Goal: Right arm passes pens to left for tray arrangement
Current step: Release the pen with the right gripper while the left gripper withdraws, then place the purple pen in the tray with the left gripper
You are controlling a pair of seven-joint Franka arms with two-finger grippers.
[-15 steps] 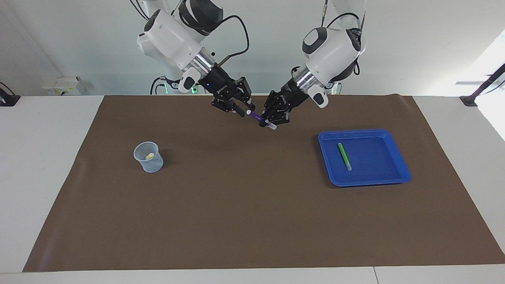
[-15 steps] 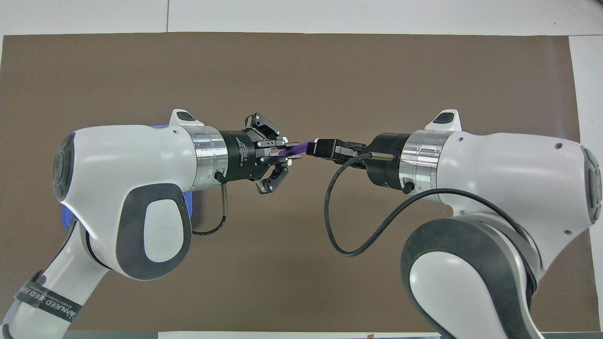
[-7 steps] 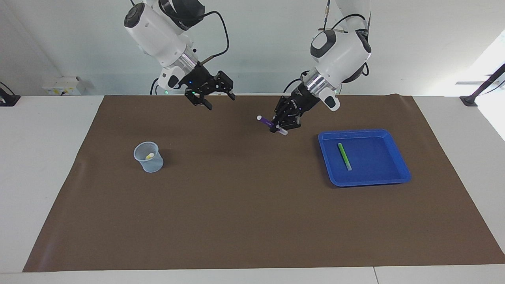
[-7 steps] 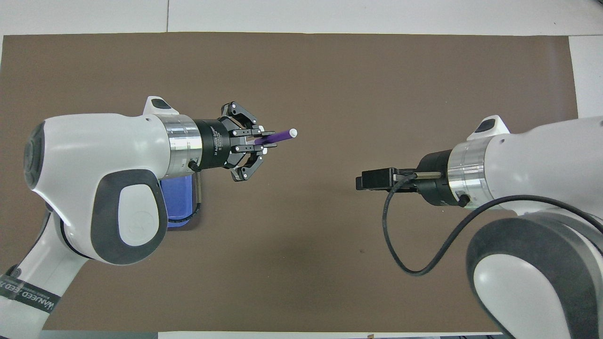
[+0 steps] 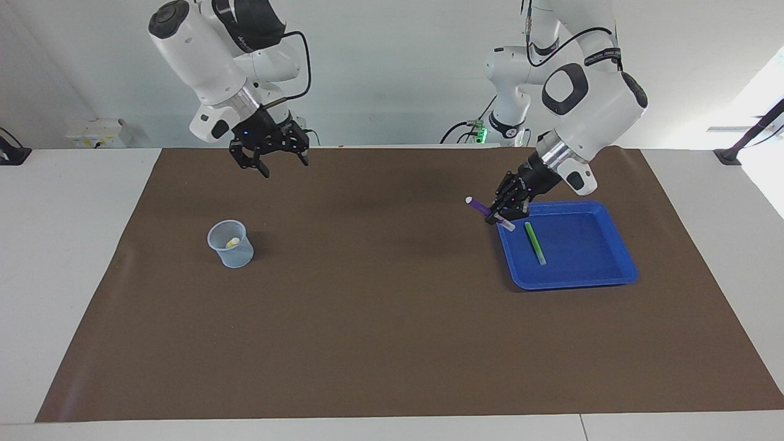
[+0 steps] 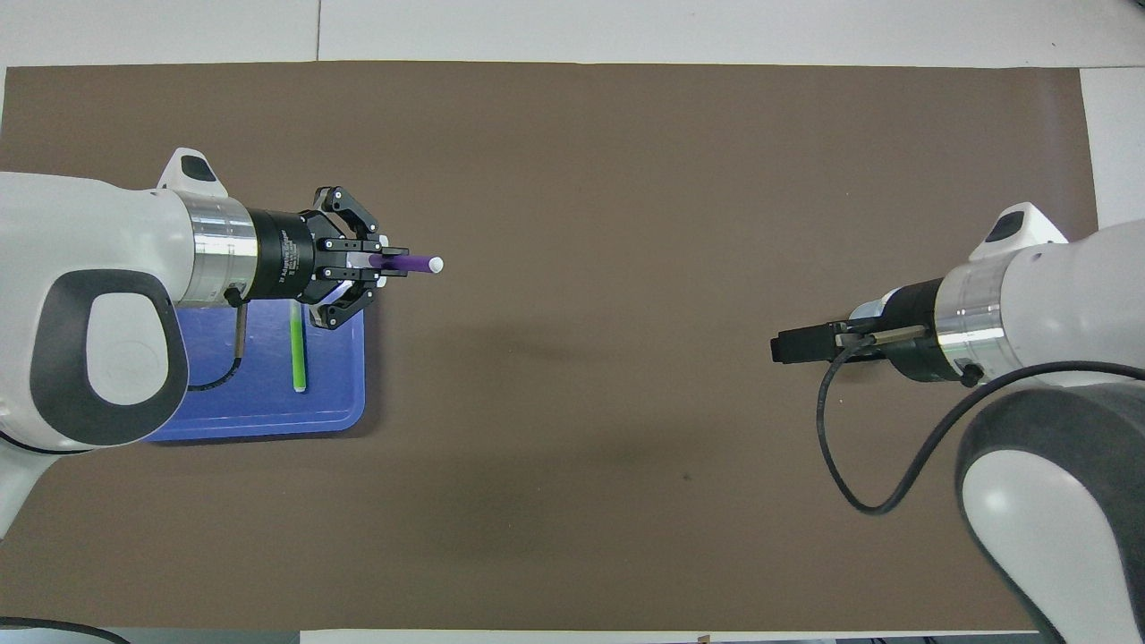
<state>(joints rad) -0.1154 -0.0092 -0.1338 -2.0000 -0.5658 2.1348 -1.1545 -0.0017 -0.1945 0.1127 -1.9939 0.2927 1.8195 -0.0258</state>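
Brown mat [image 5: 392, 318]: left gripper [image 5: 503, 215] is clamping purple pen [image 5: 481, 207] over blue tray [image 5: 588, 278] rim, white tip sticking out; right gripper [image 5: 269, 160] is hanging spread, empty.

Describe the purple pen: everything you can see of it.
The purple pen is a slim, short marker with a purple barrel and a pale whitish end that points toward the right arm's end of the table. It looks like smooth plastic. The left gripper is shut on it partway along, holding it tilted in the air, whitish end higher, over the corner rim of the blue tray. A short stub pokes out past the fingers on the tray side. Nothing else touches it.
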